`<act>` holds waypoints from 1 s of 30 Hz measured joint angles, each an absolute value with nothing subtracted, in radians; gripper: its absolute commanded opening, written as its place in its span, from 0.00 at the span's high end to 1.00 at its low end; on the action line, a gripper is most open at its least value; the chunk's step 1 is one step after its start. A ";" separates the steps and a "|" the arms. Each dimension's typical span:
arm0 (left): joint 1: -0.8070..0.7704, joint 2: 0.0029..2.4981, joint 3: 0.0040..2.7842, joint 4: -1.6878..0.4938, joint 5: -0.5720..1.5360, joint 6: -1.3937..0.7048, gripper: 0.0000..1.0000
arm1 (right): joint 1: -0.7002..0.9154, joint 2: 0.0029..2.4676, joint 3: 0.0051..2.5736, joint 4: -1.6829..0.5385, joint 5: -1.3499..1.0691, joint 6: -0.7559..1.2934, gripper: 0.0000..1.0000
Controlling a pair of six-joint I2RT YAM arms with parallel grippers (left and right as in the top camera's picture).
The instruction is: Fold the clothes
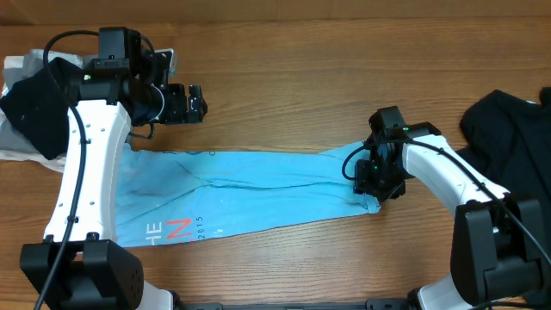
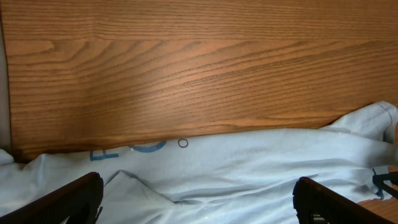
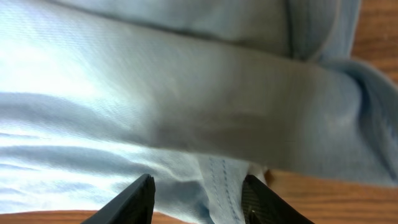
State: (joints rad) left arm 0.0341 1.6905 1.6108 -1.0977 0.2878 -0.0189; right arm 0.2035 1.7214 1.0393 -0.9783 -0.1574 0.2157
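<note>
Shirt [image 1: 250, 194]: light blue, flat on the desk [image 1: 284, 77] as a long left-right strip in the near half. Its left end runs under the left arm and its right end is at the right claw [image 1: 379, 185]. Red and white print [image 1: 176, 228] shows at the near-left corner. A few creases run lengthwise.

Right claw is down on the shirt's right edge. Wrist view: the fingers [image 3: 127, 202] are partly apart, astride a stitched hem fold. Cannot tell whether they actually pinch it.

Left claw [image 1: 196, 103] sits past the shirt's far edge, over bare desk, clear of the fabric. Wrist view: fingers [image 2: 62, 202] are wide apart with nothing between them, and the shirt's far edge lies below.

Surroundings:
- Black garment [image 1: 508, 129] is heaped at the right edge, just beside the right arm and apart from the shirt.
- Black cloth [image 1: 34, 103] lies on a white cloth [image 1: 17, 69] at the far left, touching or partly under the left arm. The white cloth's near edge comes close to the shirt's left end.
</note>
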 measured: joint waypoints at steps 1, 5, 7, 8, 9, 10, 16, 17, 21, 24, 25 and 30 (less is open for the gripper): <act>0.034 1.691 1.611 -1.095 0.288 -0.019 0.00 | 0.204 1.721 1.039 -0.973 -0.160 0.216 0.51; 0.034 1.691 1.611 -1.092 0.288 -0.019 0.00 | 0.204 1.721 1.039 -0.948 -0.162 0.215 0.51; 0.034 1.691 1.611 -1.092 0.288 -0.019 0.00 | 0.204 1.721 1.039 -0.942 -0.167 0.215 0.51; 0.034 1.691 1.611 -1.092 0.288 -0.019 0.00 | 0.204 1.721 1.039 -0.941 -0.168 0.215 0.51; 0.034 1.691 1.611 -1.092 0.288 -0.019 0.00 | 0.204 1.722 1.039 -0.941 -0.168 0.215 0.51; 0.034 1.691 1.611 -1.092 0.288 -0.019 0.00 | 0.204 1.721 1.038 -0.936 -0.168 0.215 0.51; 0.034 1.691 1.611 -1.091 0.288 -0.019 0.00 | 0.204 1.721 0.981 -0.896 -0.161 0.217 0.59; 0.034 1.691 1.611 -1.091 0.288 -0.019 0.00 | 0.204 1.721 0.971 -0.899 -0.147 0.227 0.60; 0.034 1.691 1.611 -1.084 0.287 -0.019 0.00 | 0.204 1.721 0.961 -0.904 -0.076 0.264 0.64; 0.034 1.691 1.611 -1.083 0.288 -0.019 0.00 | 0.204 1.721 0.961 -0.904 -0.033 0.286 0.64; 0.034 1.691 1.611 -1.083 0.287 -0.019 0.00 | 0.204 1.721 0.961 -0.904 -0.023 0.291 0.64; 0.034 1.691 1.611 -1.075 0.287 -0.019 0.00 | 0.204 1.721 0.961 -0.902 0.001 0.304 0.72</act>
